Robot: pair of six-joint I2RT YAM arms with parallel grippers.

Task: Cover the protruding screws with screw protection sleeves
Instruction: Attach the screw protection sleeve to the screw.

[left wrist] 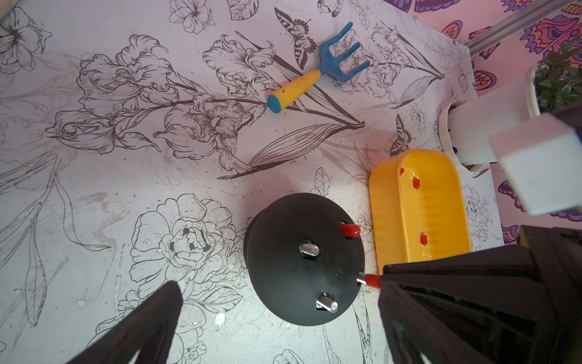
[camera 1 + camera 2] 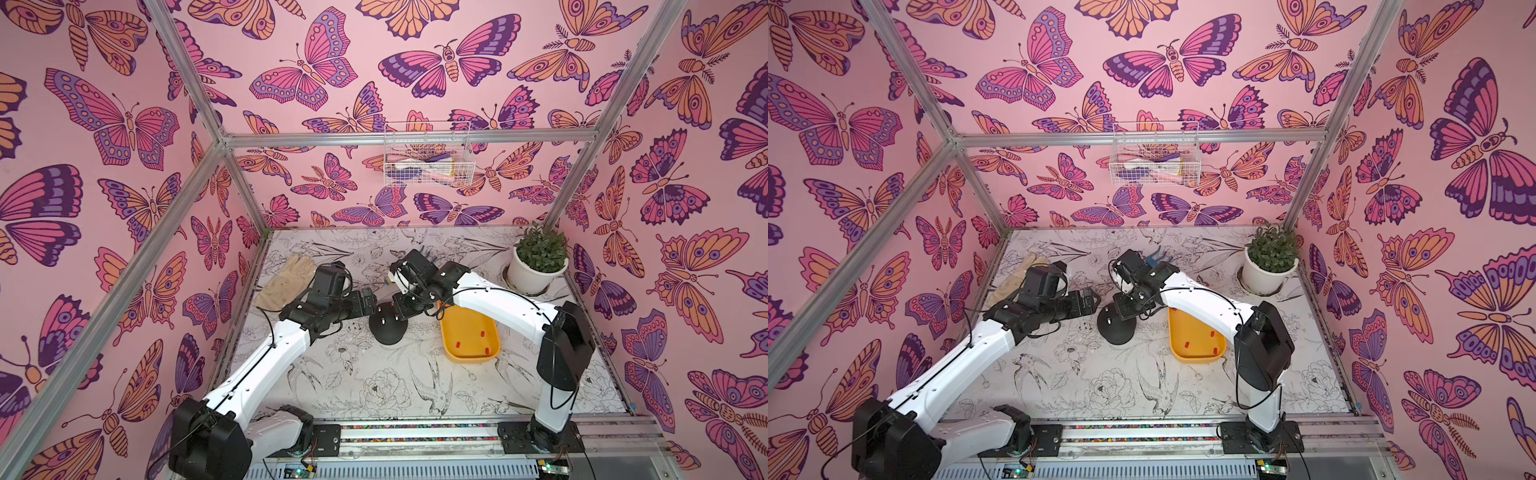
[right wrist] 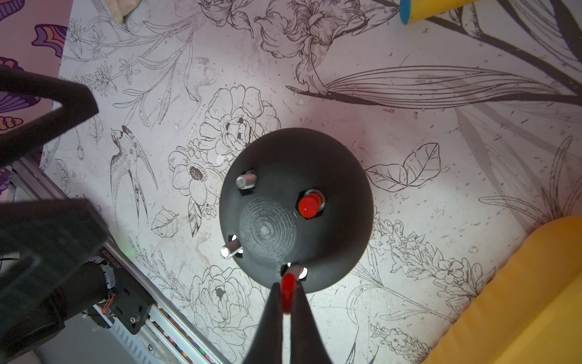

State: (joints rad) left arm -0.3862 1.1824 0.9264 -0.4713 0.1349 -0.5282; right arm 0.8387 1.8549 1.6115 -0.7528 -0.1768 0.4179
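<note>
Right wrist view shows a red sleeve (image 3: 287,291) pinched in the nearly shut jaws of the right pincer (image 3: 286,302). Its mouth is just started onto a threaded stud (image 3: 294,271) of the black dome (image 3: 330,157), apparently lined up for pushing home. One capped stud (image 3: 308,205) is done, and two bare studs (image 3: 245,182) wait.

The dome sits mid-scene on the counter (image 2: 353,386), with the yellow tray (image 2: 469,328) of spare sleeves (image 2: 482,333) just to its right. The left pincer (image 2: 371,300) hovers wide open and empty on the dome's left, probably to steady it.

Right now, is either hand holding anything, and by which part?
The right hand pinches a red sleeve by its outer end, open end on a screw. The left hand holds nothing.
</note>
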